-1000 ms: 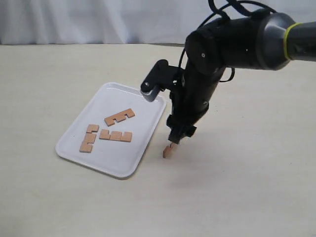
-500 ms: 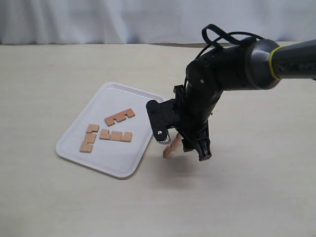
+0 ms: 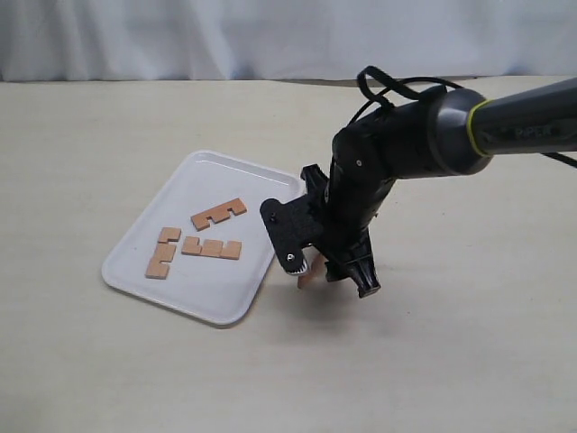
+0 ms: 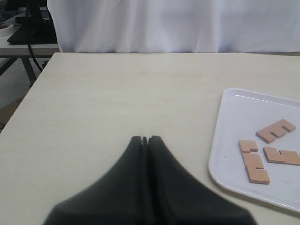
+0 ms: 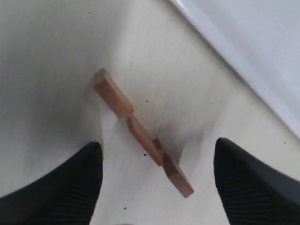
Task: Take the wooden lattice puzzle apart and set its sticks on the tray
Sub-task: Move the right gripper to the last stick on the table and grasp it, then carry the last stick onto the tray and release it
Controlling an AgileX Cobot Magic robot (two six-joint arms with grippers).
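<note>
Three notched reddish-brown sticks [image 3: 211,248] lie flat on the white tray [image 3: 216,176]; no assembled lattice puzzle shows. A fourth stick [image 3: 306,275] rests on the table just off the tray's near right edge, half hidden by the arm. In the right wrist view this stick [image 5: 140,131] sits on the table, seemingly on its narrow edge. My right gripper [image 5: 157,157] is open right above it, one finger on each side, touching nothing. My left gripper [image 4: 145,138] is shut and empty over bare table, left of the tray [image 4: 234,122] and its sticks [image 4: 255,164].
The tray's rim [image 5: 225,37] runs close beside the loose stick. A white curtain [image 3: 180,36] closes off the far side of the table. The left wrist view shows the table's far left corner [image 4: 51,56] with a desk beyond it.
My right gripper has turned and come down, still open, toward the loose stick. The stick stays at the same spot by the tray. The three tray sticks have not moved.
</note>
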